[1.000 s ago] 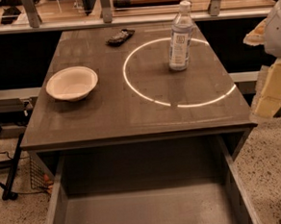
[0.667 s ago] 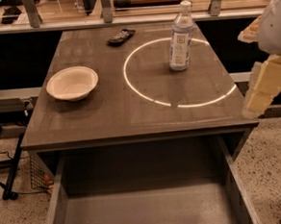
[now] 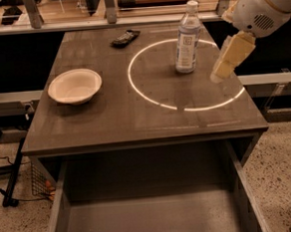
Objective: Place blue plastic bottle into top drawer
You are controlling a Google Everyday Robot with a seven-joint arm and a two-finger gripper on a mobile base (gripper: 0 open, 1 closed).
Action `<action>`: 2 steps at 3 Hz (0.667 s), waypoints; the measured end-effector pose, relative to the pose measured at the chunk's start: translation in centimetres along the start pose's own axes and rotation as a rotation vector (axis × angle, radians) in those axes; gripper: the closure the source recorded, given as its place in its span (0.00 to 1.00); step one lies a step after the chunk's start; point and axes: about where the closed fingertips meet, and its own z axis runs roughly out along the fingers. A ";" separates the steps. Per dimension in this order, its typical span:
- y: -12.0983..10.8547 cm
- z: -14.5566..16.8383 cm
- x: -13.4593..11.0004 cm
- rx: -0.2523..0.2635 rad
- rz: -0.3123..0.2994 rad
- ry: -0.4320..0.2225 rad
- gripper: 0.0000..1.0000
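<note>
1. Pincer (image 3: 224, 67) is hovering over the worktop's (image 3: 111, 123) right side - spread or pressed together, I cannot tell.
2. Blue plastic bottle (image 3: 186, 40) is standing upright just left of it, inside a white ring (image 3: 185, 109).
3. Top drawer (image 3: 152, 217) is sitting open below - a bowl (image 3: 75, 85) is resting far left.

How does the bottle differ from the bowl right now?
The blue plastic bottle stands tall and upright inside the light ring; the bowl sits low and wide outside it, further left. The bottle is clear, capped white; the bowl is opaque cream, open-topped. Both rest on the table; the gripper hovers right of the bottle, apart from it.
</note>
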 end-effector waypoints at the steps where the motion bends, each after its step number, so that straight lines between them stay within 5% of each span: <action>1: -4.2 4.0 -1.9 0.098 0.098 -0.101 0.00; 2: -6.6 6.3 -3.0 0.157 0.158 -0.176 0.00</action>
